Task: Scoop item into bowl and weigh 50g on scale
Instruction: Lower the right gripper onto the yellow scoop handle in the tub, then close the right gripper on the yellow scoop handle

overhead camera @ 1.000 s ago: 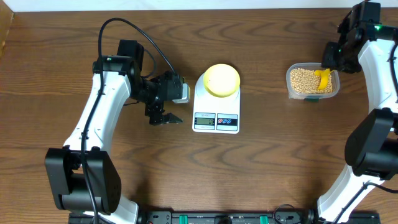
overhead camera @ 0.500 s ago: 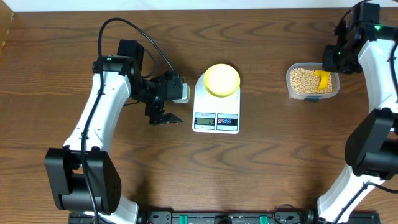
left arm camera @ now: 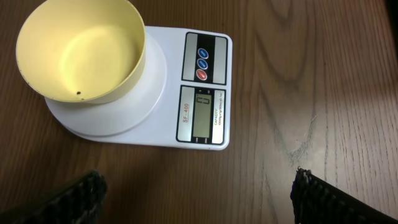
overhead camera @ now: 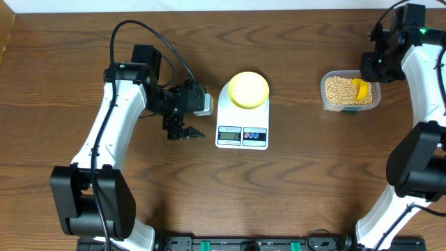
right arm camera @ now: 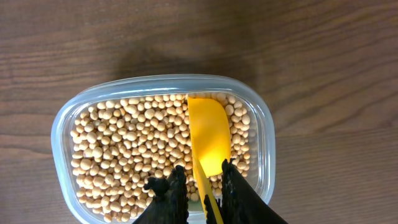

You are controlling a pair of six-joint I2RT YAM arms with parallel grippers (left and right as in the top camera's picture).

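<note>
Soybean-like grains (right arm camera: 124, 155) fill a clear container (right arm camera: 62, 124) right under & just ahead of the R tool (right arm camera: 200, 186), which is pinched narrow on the handle of the yellow scoop (right arm camera: 208, 140); it looks like a grip, tho the contact itself is hard to see. Scoop blade lies on top of the heap ahead of the tips, empty. To do this step well: tip the blade nose-down, push fwd thru the grains away from the tool, then level out before lifting so nothing rolls off. Take a modest load, since the target wt is small & topping up is easier than taking out. Bowl (left arm camera: 134, 68) sits on the scale (left arm camera: 205, 81), ahead & to the right of the L tool (overhead camera: 182, 131), whose jaws stand wide w/ nothing in them over the bare counter (left arm camera: 311, 93). Bowl looks empty bar one dark speck. Vs a sec ago: R tool has shifted slightly twd the near side of the container, scoop barely moved; L arm, bowl & scale unchanged.
</note>
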